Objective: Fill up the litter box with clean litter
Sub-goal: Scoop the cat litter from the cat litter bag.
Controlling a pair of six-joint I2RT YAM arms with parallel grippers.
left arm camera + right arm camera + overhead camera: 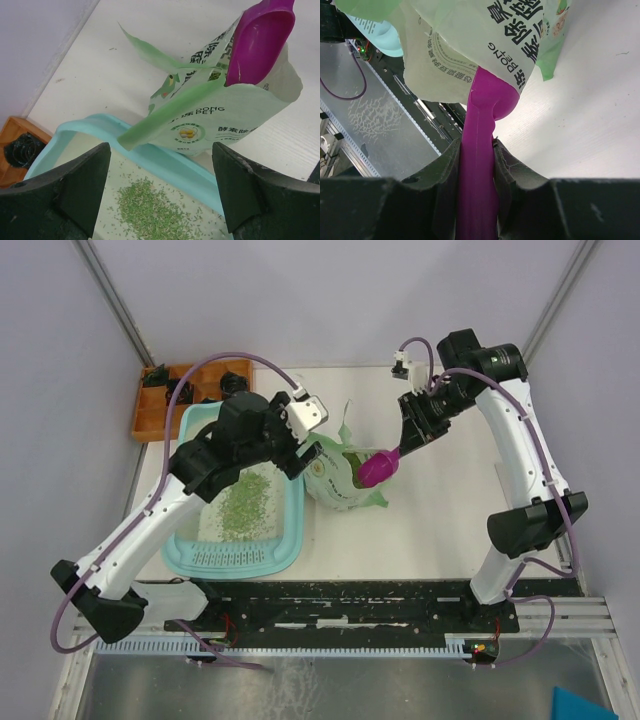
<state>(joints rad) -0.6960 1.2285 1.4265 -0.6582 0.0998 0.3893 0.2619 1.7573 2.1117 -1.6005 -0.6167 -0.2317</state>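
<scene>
The light-teal litter box (296, 530) lies at the left of the table, with a patch of green clean litter (243, 505) on its floor. My left gripper (296, 462) hovers open over the box's right rim (165, 160), next to the pale green bag (335, 478). Nothing sits between its fingers, and the litter (150, 210) lies below them. My right gripper (408, 435) is shut on the handle of the magenta scoop (378, 468). The scoop's bowl (260, 40) stands in the bag's open mouth (210, 85) and looks empty. The handle (479, 150) is clamped between the right jaws.
An orange compartment tray (160, 405) with dark parts stands at the back left, behind the litter box. The bag (470, 45) stands upright between the two arms. White table surface (450, 510) extends right of the bag. The black rail (350, 605) runs along the near edge.
</scene>
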